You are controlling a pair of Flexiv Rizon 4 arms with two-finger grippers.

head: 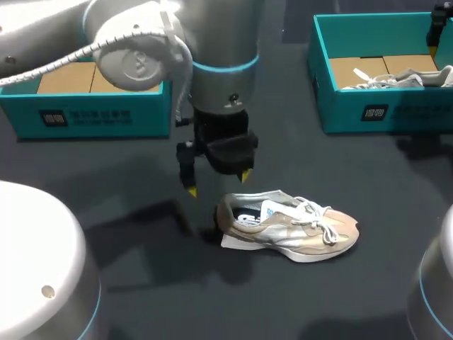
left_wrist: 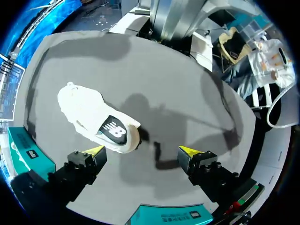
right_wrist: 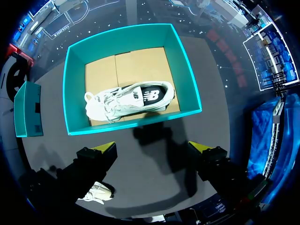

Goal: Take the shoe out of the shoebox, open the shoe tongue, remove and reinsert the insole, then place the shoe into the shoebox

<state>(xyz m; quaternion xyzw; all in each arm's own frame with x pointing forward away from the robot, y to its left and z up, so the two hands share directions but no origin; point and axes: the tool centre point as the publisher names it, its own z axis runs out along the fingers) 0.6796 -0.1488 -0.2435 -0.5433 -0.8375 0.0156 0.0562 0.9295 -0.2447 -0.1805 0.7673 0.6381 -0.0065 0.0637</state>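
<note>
R wrist: boxed shoe (right_wrist: 129,101) whole, head: partial

Dark grey table (head: 318,170), shadowed

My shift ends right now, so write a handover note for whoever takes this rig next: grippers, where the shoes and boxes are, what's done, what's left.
Left gripper: open, empty, hanging just behind the heel of the shoe.
Right gripper: open, empty, near the shoebox, which holds a second shoe.
Another teal box stands at the far left of the table.
Done: one shoe is out, upright on the table, with the insole in it.
Left: I cannot tell whether the tongue and insole steps are done. The shoe must go back into the shoebox.
</note>
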